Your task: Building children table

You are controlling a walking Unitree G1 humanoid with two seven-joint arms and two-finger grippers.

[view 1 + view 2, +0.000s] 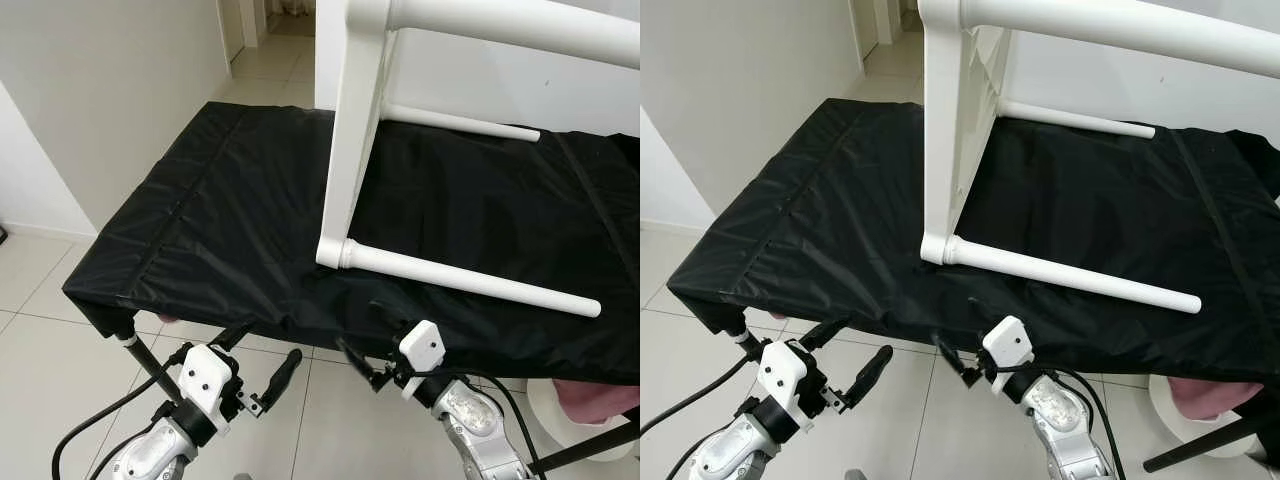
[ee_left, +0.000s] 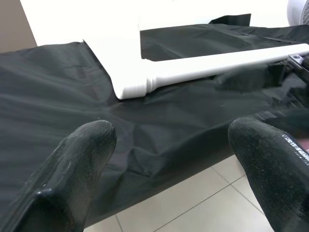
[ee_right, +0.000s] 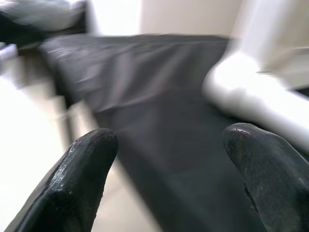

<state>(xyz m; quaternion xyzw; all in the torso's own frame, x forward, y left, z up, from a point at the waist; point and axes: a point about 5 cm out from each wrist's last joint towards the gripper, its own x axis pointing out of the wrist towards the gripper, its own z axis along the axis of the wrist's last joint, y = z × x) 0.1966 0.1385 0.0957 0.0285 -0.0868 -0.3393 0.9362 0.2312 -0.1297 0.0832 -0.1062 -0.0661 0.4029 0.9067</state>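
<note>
Children's table [image 1: 360,130], white and tipped on its side on my black-covered counter [image 1: 200,230], lies mid-frame with its near leg [image 1: 470,280] running toward the lower right, just above my empty, spread right fingers [image 1: 365,368], nearer than my spread left fingers [image 1: 262,370].

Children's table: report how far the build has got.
Done: the white table lies tipped on the black-covered work surface with at least three legs fitted, the near leg, the far leg and the raised leg. In hand: nothing; the left end effector and right end effector hover open at the near edge. Left: other legs, which can't be judged from here.
</note>
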